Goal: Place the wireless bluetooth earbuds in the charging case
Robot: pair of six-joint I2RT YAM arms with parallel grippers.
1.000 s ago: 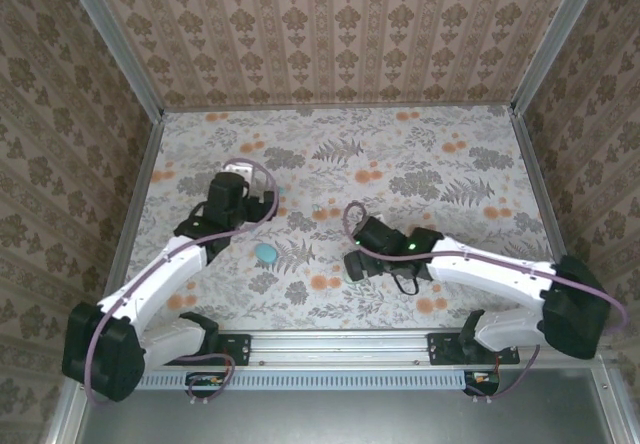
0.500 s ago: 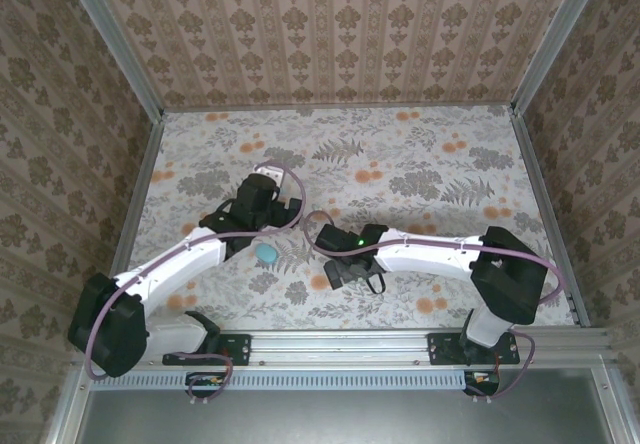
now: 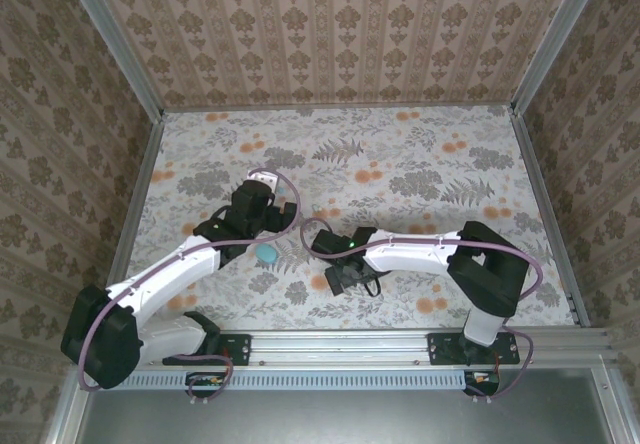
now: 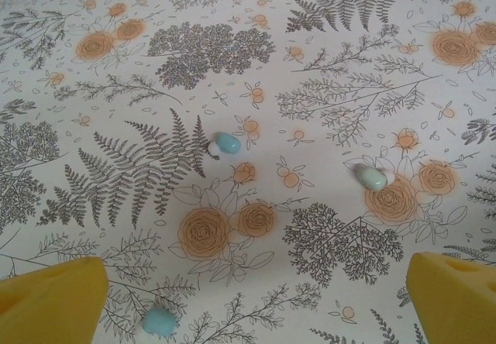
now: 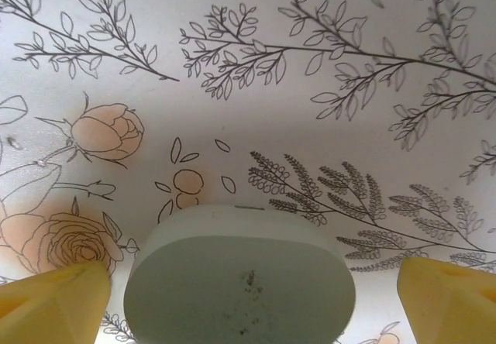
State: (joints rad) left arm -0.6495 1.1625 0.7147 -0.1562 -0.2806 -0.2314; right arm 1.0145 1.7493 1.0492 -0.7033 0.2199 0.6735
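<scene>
Presently, case pickup: charging case (image 5: 239, 274) straddled by wide right gripper (image 5: 248, 294), lower frame.
Earbuds (image 4: 225, 143) seen loose on table (image 4: 325, 26) under wide left gripper (image 4: 256, 291); closure on case needed next.

The worktop (image 4: 325, 3) is showing a white ground printed with grey ferns and orange roses. The earbuds (image 4: 225, 143) are showing pale turquoise, the charging case (image 5: 240, 282) is looking pale sage, and the fingers (image 4: 54, 301) of the left hand (image 4: 256, 301) are showing yellow.

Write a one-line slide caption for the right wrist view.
Open right gripper flanks the pale green charging case on the floral table cover.
</scene>
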